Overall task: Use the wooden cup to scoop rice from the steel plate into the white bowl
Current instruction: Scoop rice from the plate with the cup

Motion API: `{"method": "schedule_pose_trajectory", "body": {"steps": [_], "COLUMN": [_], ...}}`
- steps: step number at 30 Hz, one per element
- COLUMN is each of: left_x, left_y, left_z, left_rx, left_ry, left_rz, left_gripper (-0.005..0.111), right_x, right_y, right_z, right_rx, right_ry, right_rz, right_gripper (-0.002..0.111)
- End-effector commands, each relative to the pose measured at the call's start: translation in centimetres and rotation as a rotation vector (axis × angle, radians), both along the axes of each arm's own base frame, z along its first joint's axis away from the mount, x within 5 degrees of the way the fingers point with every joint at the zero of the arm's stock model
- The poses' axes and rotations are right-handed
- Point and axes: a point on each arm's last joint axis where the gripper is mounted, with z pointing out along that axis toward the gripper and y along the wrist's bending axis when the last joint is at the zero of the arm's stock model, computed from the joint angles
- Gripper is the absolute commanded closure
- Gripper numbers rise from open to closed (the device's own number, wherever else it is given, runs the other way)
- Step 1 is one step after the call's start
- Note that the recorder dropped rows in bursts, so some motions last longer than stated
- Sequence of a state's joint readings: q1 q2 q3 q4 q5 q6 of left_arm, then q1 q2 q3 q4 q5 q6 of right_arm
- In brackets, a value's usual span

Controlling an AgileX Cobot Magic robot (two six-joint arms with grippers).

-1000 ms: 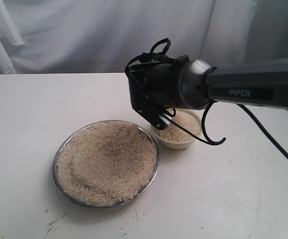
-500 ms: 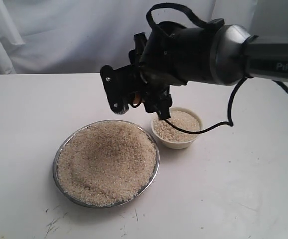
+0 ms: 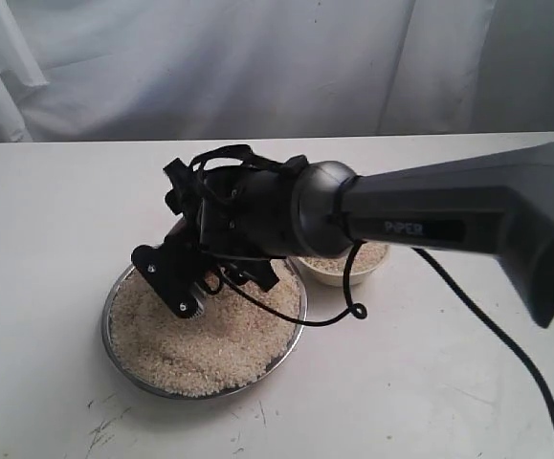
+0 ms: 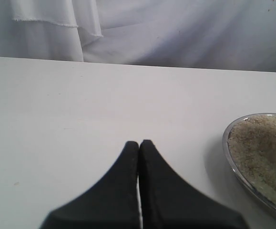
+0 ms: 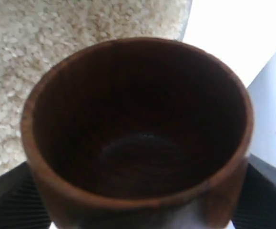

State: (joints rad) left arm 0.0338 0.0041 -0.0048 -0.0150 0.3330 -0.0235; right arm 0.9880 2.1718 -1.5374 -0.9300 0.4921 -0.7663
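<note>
**Exterior view, then both wrist views: cup-to-rice geometry for the scoop**

Exterior view. The right tool (image 3: 185, 278) is seen low over the left half of the steel plate (image 3: 105, 320), tilted down towards the rice (image 3: 200, 349). What it holds is mostly hidden by the tool body in this view. The white bowl (image 3: 342, 276) is set just beside the plate on its far right, partly covered by the arm, with rice already showing in it. Plate and bowl are carried on the bench (image 3: 56, 210).

Left wrist view. The left tool (image 4: 138, 144) is seen clenched, tip against tip, with nothing between. It is held over bare bench, apart from the plate's rim. The right arm is therefore judged the nearer to the rice.

Right wrist view. The wooden cup (image 5: 138, 138) is seen clamped between the right tool's pads (image 5: 14, 202). Its mouth is turned towards the camera, and its dark inside is empty of grains. Rice is seen directly past the cup's rim, close by; whether it is touched cannot be told. For the scoop, it is judged that the rim must be driven into the heap and the cup's axis then righted.
</note>
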Motion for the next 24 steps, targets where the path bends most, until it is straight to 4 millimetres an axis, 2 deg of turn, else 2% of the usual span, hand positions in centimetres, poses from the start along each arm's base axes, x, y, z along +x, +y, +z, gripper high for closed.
{"method": "schedule_pose_trajectory", "body": {"steps": [1, 4, 10, 15, 20, 24], "left_x": [0.0, 0.0, 0.0, 0.0, 0.0, 0.0], "left_y": [0.0, 0.0, 0.0, 0.0, 0.0, 0.0], "left_z": [0.0, 0.0, 0.0, 0.0, 0.0, 0.0], "left_rx": [0.001, 0.001, 0.001, 0.001, 0.001, 0.001], "left_ry": [-0.013, -0.013, -0.013, -0.013, -0.013, -0.013], "left_rz": [-0.002, -0.002, -0.002, -0.002, -0.002, -0.002], "left_gripper": [0.107, 0.107, 0.107, 0.107, 0.107, 0.107], "right_x": [-0.9, -1.6, -2.5, -2.5, -3.2, -3.4], "right_y": [0.9, 1.7, 2.5, 2.5, 1.9, 1.8], "right_z": [-0.9, -1.7, -1.8, -1.9, -2.6, -2.8], "right_rx": [-0.043, -0.045, -0.037, -0.032, -0.12, -0.099], "right_ry": [-0.036, -0.029, -0.036, -0.028, 0.068, 0.116], "right_rz": [0.081, 0.12, 0.181, 0.175, 0.171, 0.133], "right_gripper": [0.108, 0.108, 0.108, 0.108, 0.108, 0.108]}}
